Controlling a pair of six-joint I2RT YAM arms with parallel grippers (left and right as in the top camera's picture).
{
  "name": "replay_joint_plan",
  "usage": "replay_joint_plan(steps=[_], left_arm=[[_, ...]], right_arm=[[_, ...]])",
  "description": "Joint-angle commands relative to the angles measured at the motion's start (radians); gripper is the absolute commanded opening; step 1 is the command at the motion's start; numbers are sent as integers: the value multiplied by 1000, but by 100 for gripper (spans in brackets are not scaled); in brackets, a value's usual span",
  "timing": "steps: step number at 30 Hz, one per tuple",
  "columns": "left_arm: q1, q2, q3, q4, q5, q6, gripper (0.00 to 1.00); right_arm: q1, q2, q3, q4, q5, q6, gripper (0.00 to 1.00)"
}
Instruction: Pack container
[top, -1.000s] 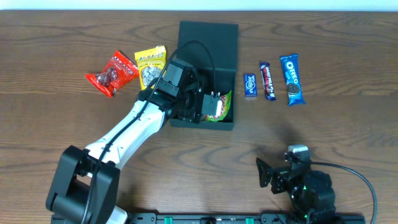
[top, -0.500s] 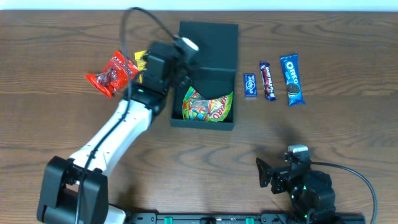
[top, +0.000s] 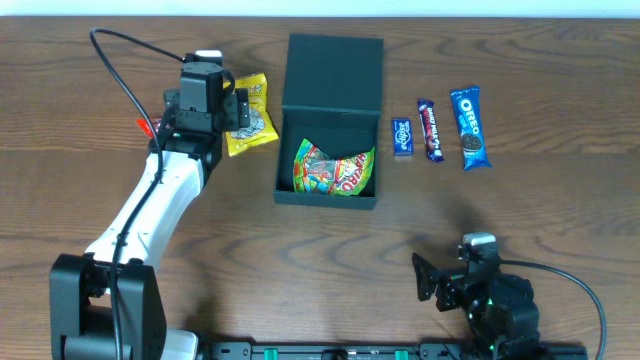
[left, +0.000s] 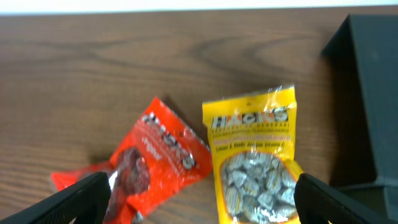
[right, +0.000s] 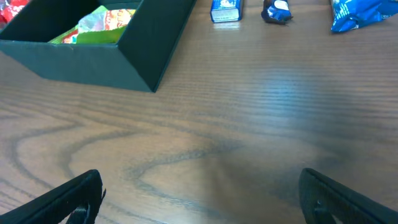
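Overhead view, left to right: the left gripper (top: 204, 104) hangs released and empty above the red packet (left: 155, 155) and the yellow packet (left: 255, 168). The container (top: 328, 199) stands just right of them in the middle of the scene, its lid (top: 335, 70) laid open to the far side and a green packet (top: 335, 170) inside. I judge the container stiff, light and matte, not slippery, best held at the lid's free far edge for closing; at near right the right gripper (right: 202, 193) is also released and empty.
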Motion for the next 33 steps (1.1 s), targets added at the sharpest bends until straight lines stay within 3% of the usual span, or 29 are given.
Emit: replay_joint_plan(steps=[1, 4, 6, 8, 10, 14, 18, 24, 33], left_arm=[[6, -12, 21, -19, 23, -37, 95], [6, -12, 21, -24, 23, -38, 95], [6, -12, 21, -23, 23, -38, 95], [6, -12, 21, -24, 23, -37, 95], [6, -12, 21, -24, 24, -38, 95], [6, -12, 21, -28, 27, -37, 95], [6, -12, 21, -38, 27, -37, 95], [29, -12, 21, -38, 76, -37, 95], [50, -12, 21, -39, 99, -36, 95]], right_arm=[[10, -6, -5, 50, 31, -13, 99], [10, -6, -5, 176, 15, 30, 99], [10, -6, -5, 310, -13, 325, 99], [10, -6, -5, 314, -40, 552, 99], [10, -6, -5, 298, -43, 679, 99], [8, -6, -5, 335, -25, 678, 99], [-1, -1, -5, 415, 20, 558, 99], [-87, 119, 27, 468, 10, 507, 99], [-266, 698, 420, 364, -72, 66, 99]])
